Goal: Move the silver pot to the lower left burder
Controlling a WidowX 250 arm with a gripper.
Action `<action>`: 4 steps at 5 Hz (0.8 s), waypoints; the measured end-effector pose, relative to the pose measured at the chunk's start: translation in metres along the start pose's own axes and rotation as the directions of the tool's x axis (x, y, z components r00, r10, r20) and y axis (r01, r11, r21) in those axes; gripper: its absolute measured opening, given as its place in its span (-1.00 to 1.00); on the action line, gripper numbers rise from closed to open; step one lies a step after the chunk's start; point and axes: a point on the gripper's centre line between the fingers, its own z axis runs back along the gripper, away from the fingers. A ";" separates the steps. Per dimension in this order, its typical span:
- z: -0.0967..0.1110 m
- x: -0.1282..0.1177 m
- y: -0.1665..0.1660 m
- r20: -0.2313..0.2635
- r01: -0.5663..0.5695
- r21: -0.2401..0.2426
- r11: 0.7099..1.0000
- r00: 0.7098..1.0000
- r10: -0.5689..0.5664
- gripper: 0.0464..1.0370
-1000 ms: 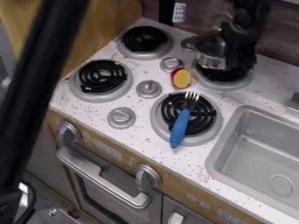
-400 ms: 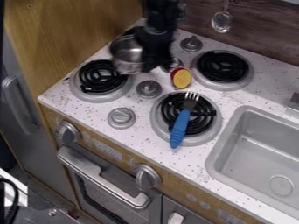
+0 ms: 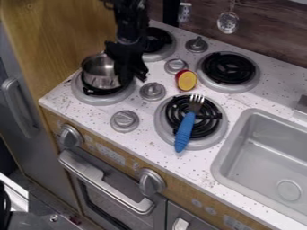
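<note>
- A white speckled desk (image 3: 180,164) runs across the toy kitchen, carrying 4 burners.
- Set in its front, a grey oven door (image 3: 111,184) bears a pale bar handle.
- At right, a grey sink (image 3: 264,148) is sunk into the desk, its round drain visible.
- The black gripper (image 3: 133,80) hangs over the left side, just to the right of the pot's bowl; whether it is open or closed cannot be told from this angle.
- The lower left burner (image 3: 102,100), a black coil in a grey ring, lies partly beneath the pot.
- The silver pot (image 3: 101,72) sits upright over that burner's upper part; whether it touches the coil is unclear.
- A blue-handled fork (image 3: 186,128) lies across the front right burner (image 3: 210,140), tines toward the back.
- 2 large knobs (image 3: 151,181) line the front panel, and 4 smaller grey dials (image 3: 124,121) stand among the burners.
- A red-and-yellow piece of toy food (image 3: 186,81) rests between the 2 right-hand burners and the dials.
</note>
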 end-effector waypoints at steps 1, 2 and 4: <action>-0.005 -0.001 0.007 -0.022 -0.027 -0.027 0.999 0.999 0.027 -0.93; -0.012 -0.003 0.004 -0.049 -0.031 -0.063 0.998 0.998 0.028 -0.62; 0.018 0.002 -0.005 -0.113 -0.071 -0.038 0.997 0.991 0.066 0.55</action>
